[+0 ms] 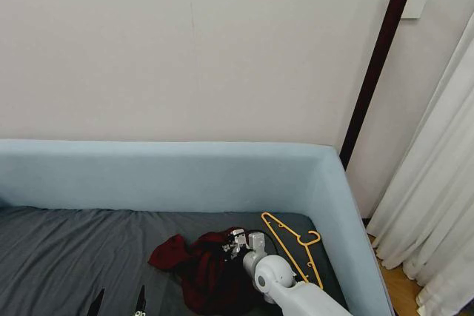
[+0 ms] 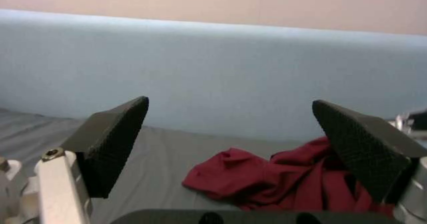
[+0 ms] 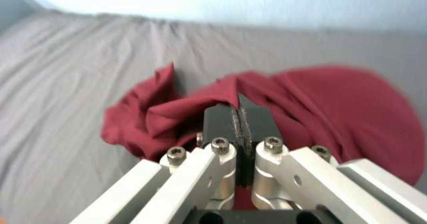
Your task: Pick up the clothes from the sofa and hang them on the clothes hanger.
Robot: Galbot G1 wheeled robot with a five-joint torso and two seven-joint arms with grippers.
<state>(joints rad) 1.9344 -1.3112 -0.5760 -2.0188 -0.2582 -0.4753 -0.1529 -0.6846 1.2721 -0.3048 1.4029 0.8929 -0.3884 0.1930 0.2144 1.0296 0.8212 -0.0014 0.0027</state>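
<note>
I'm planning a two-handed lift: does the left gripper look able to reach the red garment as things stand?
Probably yes. The left gripper, open, faces the red garment across bare grey cushion, with nothing between them. The right gripper is shut on the cloth farther off, leaving the near edge free.

A plain off-white wall point(image 1: 192, 49) fills the back of the room. Against it stands a light blue sofa point(image 1: 185, 175) with a grey seat point(image 1: 59, 249). Beside the sofa's end rises a dark wooden frame point(image 1: 374, 72), then white curtains point(image 1: 437, 205) hanging down to a wooden floor point(image 1: 395, 277).
</note>
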